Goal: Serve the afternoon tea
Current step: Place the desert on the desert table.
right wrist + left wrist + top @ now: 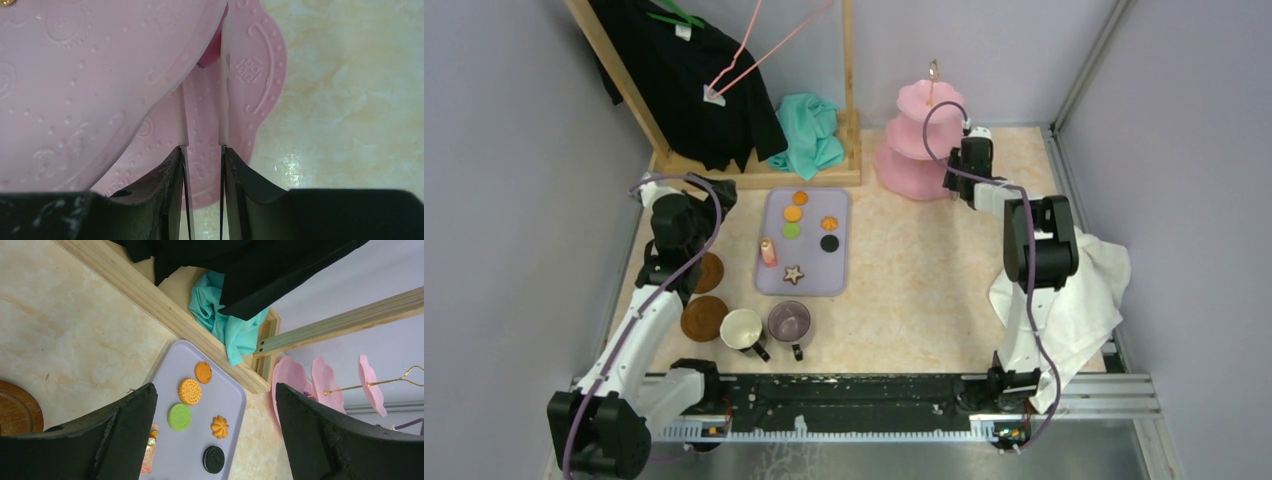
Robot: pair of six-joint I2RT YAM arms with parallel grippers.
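Note:
A lilac tray [809, 283] holds small sweets: an orange round [203, 372], a green round [179, 416], a black round [214, 459] and a star cookie [794, 273]. My left gripper [215, 390] hangs wide open and empty left of the tray, above a brown coaster [707, 272]. A second coaster [704, 318], the cream mug [742, 328] and the greyish-purple mug [789, 320] stand near the front. My right gripper [202, 150] is shut on thin white-tipped tongs [224, 115]. Their tips reach under a tier of the pink stand [919, 140] and are hidden there.
A wooden clothes rack [754, 178] with a black garment [684, 70] and a teal cloth [809, 135] stands behind the tray. A white towel [1074, 290] lies beneath and beside the right arm. Grey walls close in left, right and behind.

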